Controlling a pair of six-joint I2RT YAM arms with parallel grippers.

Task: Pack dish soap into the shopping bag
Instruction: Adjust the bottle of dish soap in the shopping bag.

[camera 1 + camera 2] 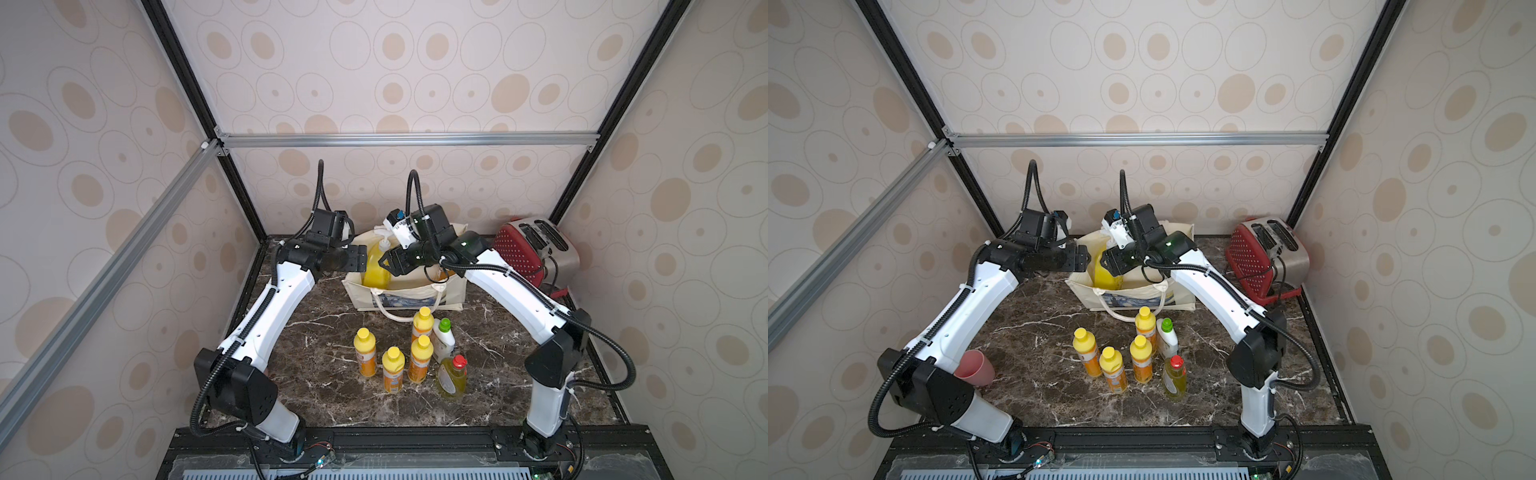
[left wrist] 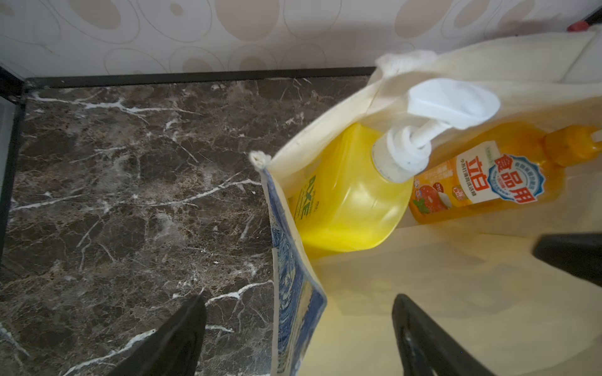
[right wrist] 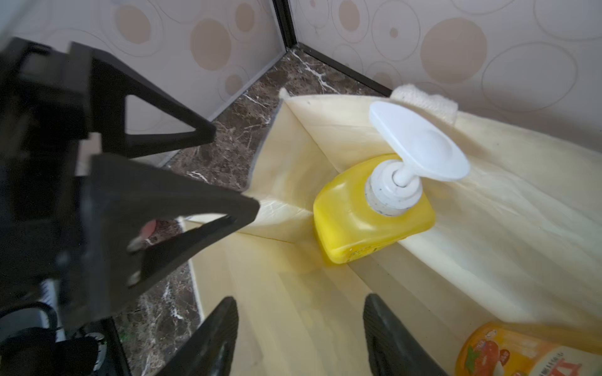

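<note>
Status: two of eight bottles packed, six not yet packed.

1. The left gripper [image 2: 299, 298] hangs over the left end of the cream canvas shopping bag with the blue-and-yellow painted print [image 1: 455, 291]. Its jaws are apart and hold nothing; the bag's end wall lies below the gap.
2. The bag stands open at the far edge of the dark marble surface [image 1: 316, 399], about midway along it.
3. Inside, the big opaque yellow bottle with the white pump [image 1: 376, 270] stands in the left end. The big clear amber bottle with the orange pump [image 2: 472, 182] lies on its side beside it.
4. The right gripper [image 3: 301, 299] hangs over the bag's mouth, jaws apart and empty.
5. Upright near the centre of the surface, between the bag and the near edge: four small orange bottles with yellow caps [image 1: 365, 353], then the white bottle with the green cap [image 1: 444, 338] and the yellow-green bottle with the red cap [image 1: 452, 376].

Judged next step: pick up one of the six.
</note>
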